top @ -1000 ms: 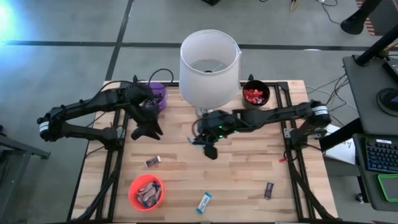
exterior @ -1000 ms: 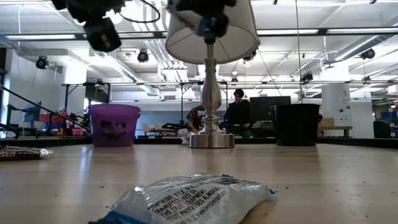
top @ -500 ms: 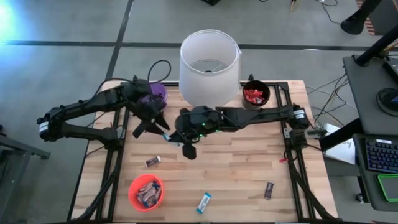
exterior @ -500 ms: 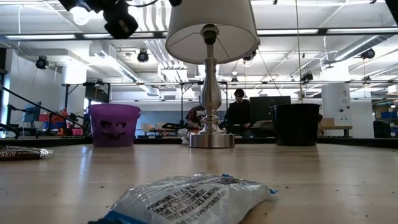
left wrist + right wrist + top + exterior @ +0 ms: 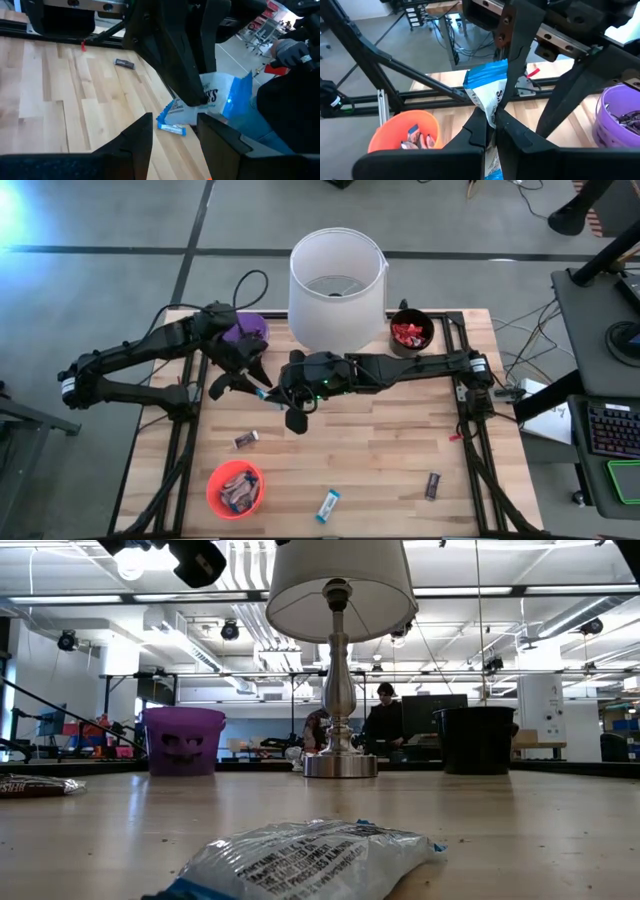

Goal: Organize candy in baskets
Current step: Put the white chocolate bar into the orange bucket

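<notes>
My right gripper is above the table's middle left, shut on a blue-and-white candy. My left gripper is open and faces it; the candy's free end is in front of its two fingers. The purple basket stands at the far left and the black basket with red candy at the far right. The orange-red basket with several candies stands near the front left. Loose candies lie on the wood: a dark one, a blue one and another dark one. My right gripper pinches the blue-and-white candy between its two fingers near the middle. The fingers slant down toward the table's left. One end of the wrapper sticks out past the fingertips, clear of the table. My left gripper: one finger is right beside the wrapper's free end; I cannot tell whether it touches.
A big white lampshade on a metal base stands at the far middle, close behind both grippers. In the low view, the blue candy lies right in front of the camera. People sit in the room beyond the table.
My right gripper has carried the blue-and-white candy toward the table's left, up to my left gripper. My left gripper has risen a little and shifted toward the far edge, staying open.
</notes>
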